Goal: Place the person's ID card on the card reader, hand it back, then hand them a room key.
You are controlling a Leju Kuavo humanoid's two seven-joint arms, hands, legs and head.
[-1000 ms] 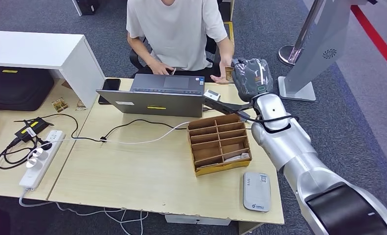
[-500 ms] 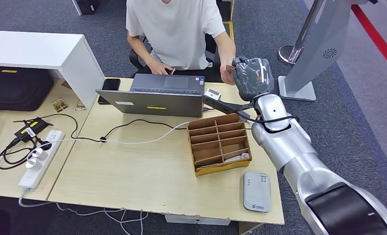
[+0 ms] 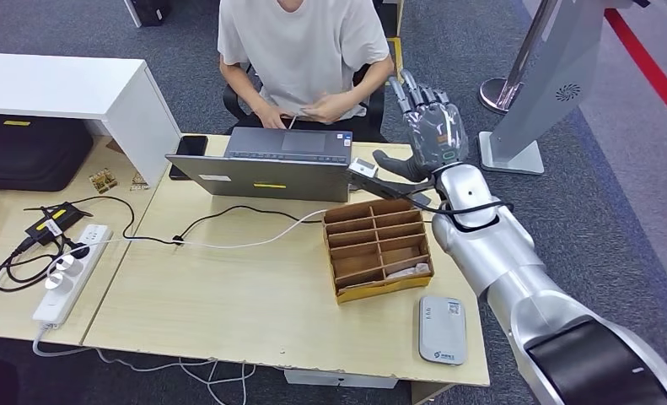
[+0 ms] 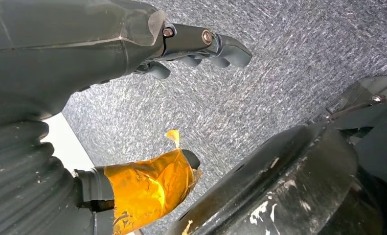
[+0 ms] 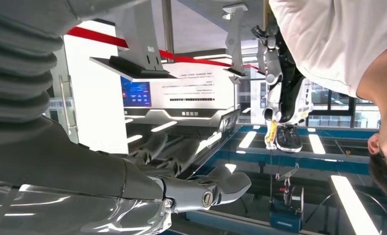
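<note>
My right hand point(image 3: 428, 122) is raised beyond the table's far right corner, fingers spread and holding nothing; its fingers point(image 5: 208, 190) also stretch out bare in the right wrist view. The person in a white T-shirt point(image 3: 304, 51) sits behind the laptop with both hands point(image 3: 321, 108) drawn together; whether a card lies in them is too small to tell. The grey-white card reader point(image 3: 443, 330) lies at the table's near right corner. A wooden divider box point(image 3: 379, 247) holds a pale card point(image 3: 408, 271) in its near right compartment. My left hand point(image 4: 147, 112) hangs over carpet, fingers apart, holding nothing.
An open grey laptop point(image 3: 271, 164) stands between the person and the box, with cables trailing left to a power strip point(image 3: 68, 274). A phone point(image 3: 190, 145), a black bag point(image 3: 26, 152) and a white cabinet point(image 3: 77, 89) are on the left. A grey stand point(image 3: 540, 84) rises at the right.
My right hand, curled around a card that the person's hand reached for, has spread its fingers. The person's hand has pulled back to join the other behind the laptop.
</note>
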